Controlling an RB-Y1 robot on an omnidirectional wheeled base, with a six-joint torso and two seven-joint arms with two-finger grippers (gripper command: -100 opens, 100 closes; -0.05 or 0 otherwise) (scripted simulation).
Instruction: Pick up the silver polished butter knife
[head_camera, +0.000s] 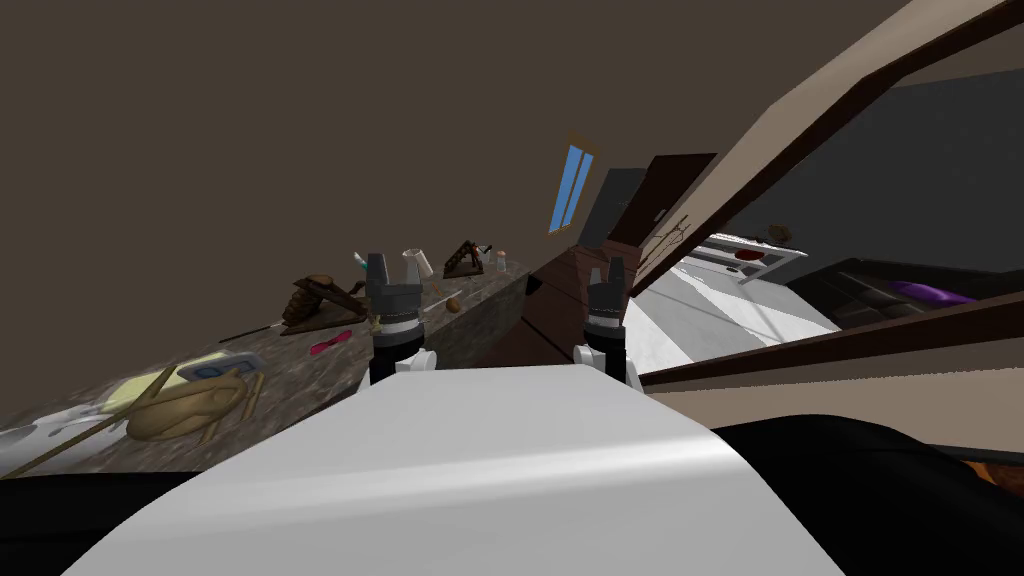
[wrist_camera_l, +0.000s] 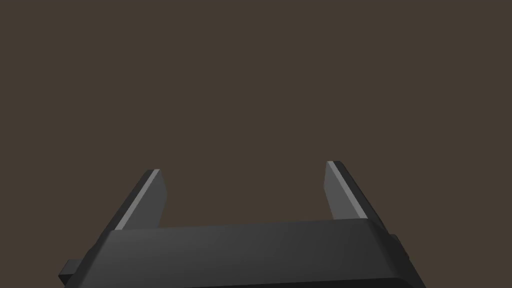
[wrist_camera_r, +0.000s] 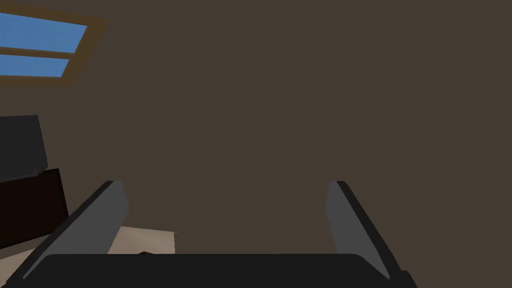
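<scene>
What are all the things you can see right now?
counter: one, mottled grey-brown, along my left
rounded thing with thin legs: one, tan, near end of the counter
wedge-shaped things: two, brown, on the counter
pink thing: one, on the counter beside the nearer wedge
cylinder: one, white, further along the counter
window: one, blue with a brown frame, far wall
table: one, white, off to my right
butter knife: cannot tell it apart
left gripper: one, dark with grey fingers, open, over the counter
right gripper: one, same colours, open, beside the counter's end
</scene>
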